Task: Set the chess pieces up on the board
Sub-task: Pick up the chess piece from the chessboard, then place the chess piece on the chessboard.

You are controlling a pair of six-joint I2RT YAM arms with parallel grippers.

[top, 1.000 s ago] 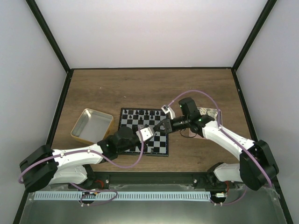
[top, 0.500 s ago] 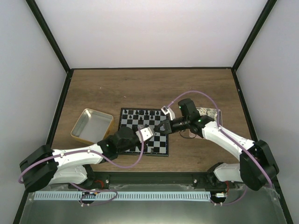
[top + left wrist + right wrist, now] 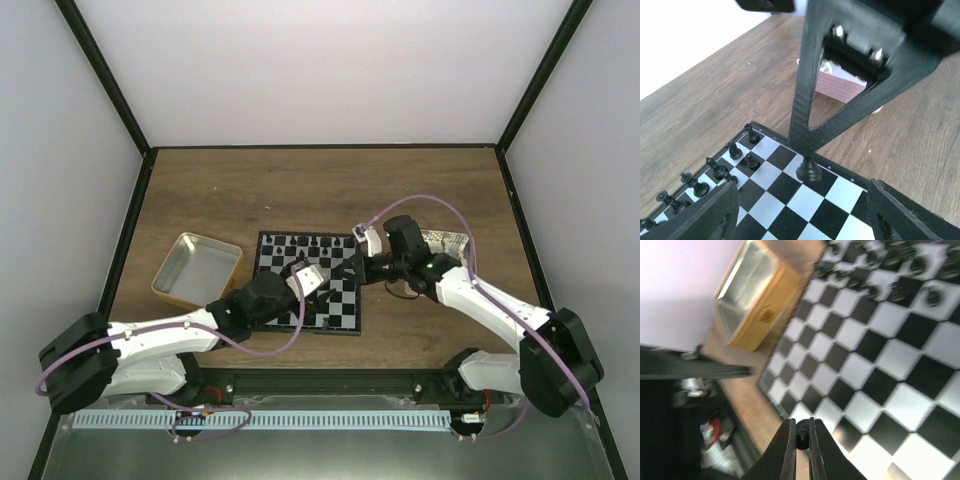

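Black chess piece (image 3: 801, 436) clamped in right gripper (image 3: 801, 427), left gripper (image 3: 802, 200) spread wide over one board (image 3: 340, 310); only overhead shows both yellow-rimmed tray (image 3: 178, 296) and pinkish tray (image 3: 446, 241).

No text, label, brand or number is readable anywhere.

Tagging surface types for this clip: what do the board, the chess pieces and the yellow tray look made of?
The board: glossy printed plastic or card, judging by the sheen on its squares. The chess pieces: black, probably moulded plastic, slightly shiny. The yellow tray: likely metal, yellow outside, reflective silver inside.
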